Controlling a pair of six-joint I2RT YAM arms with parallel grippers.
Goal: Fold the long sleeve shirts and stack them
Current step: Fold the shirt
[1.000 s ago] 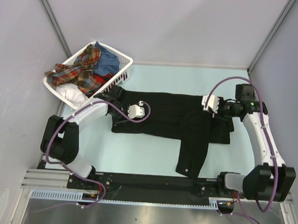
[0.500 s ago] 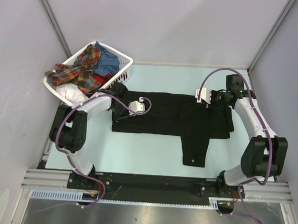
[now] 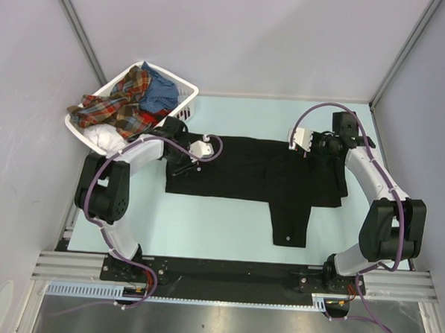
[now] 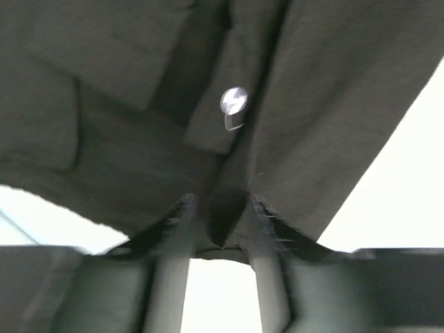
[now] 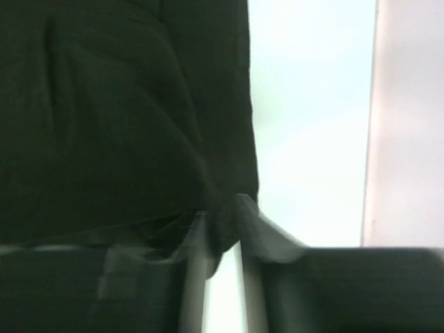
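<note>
Tabletop [image 3: 219, 230] mint, black shirt [image 3: 252, 168], grey walls [image 3: 251, 41]

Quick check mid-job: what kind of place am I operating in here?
Probably a lab test cell, not a home: bare grey partition walls, a pale teal table, and a white plastic basket of crumpled shirts staged near the black shirt.

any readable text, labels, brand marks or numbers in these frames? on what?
None can be read.
The black shirt shows no print or tag.
Its shiny round snap is blurred, so no marking can be made out.
The white basket and the clothes in it show no lettering.
</note>
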